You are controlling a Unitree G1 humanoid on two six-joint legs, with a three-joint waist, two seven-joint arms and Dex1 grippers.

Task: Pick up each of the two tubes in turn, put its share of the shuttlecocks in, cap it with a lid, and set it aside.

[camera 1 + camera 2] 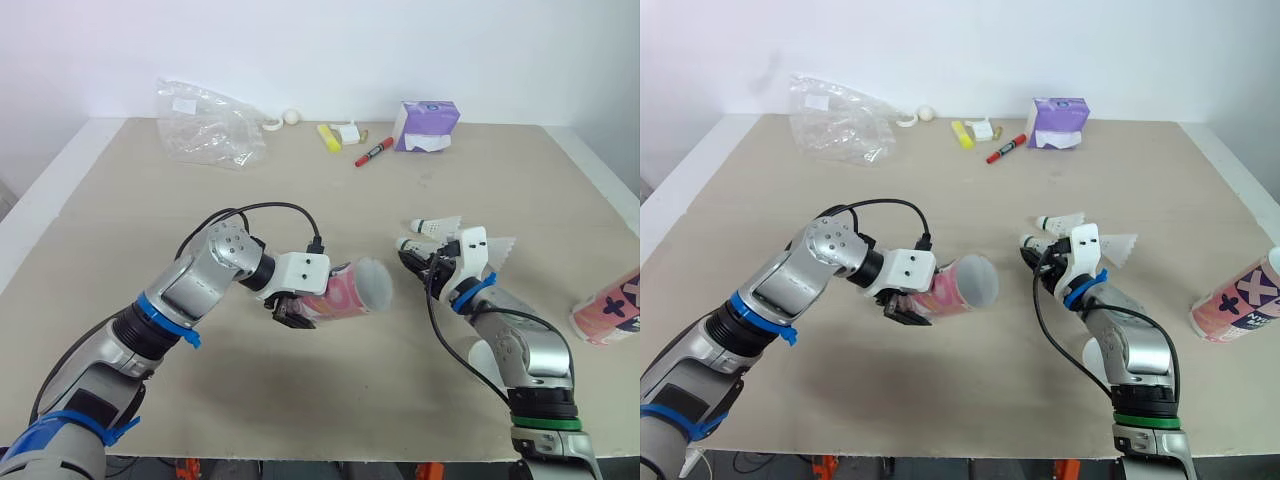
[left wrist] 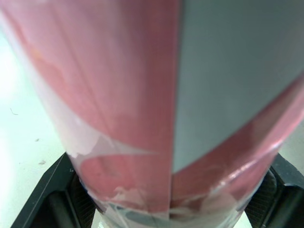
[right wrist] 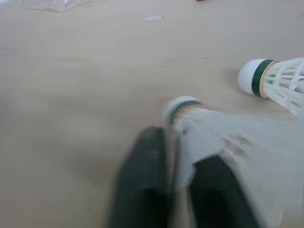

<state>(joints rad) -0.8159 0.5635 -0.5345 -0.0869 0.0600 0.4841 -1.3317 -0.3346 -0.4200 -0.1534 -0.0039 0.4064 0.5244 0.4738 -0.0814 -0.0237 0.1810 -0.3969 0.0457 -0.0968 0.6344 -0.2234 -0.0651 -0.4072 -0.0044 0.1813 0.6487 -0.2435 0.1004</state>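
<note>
Head pair: high above both arms, facing forward and down over the table [image 1: 300, 200] to the wall behind it
Left eye against right eye: same tabletop from side to side, everything sitting a little further left in the right eye's picture
Left wrist: hard up against the pink tube [image 2: 118, 95], looking along it from between the fingers [image 2: 47, 204] of the left gripper [image 1: 295, 312]
Right wrist: low and close over the table, facing along the right gripper [image 3: 178, 152] past its shuttlecock [image 3: 237, 152] to a second shuttlecock [image 3: 266, 78]
Shared: tube and both shuttlecocks also lie mid-table in the head pair
</note>
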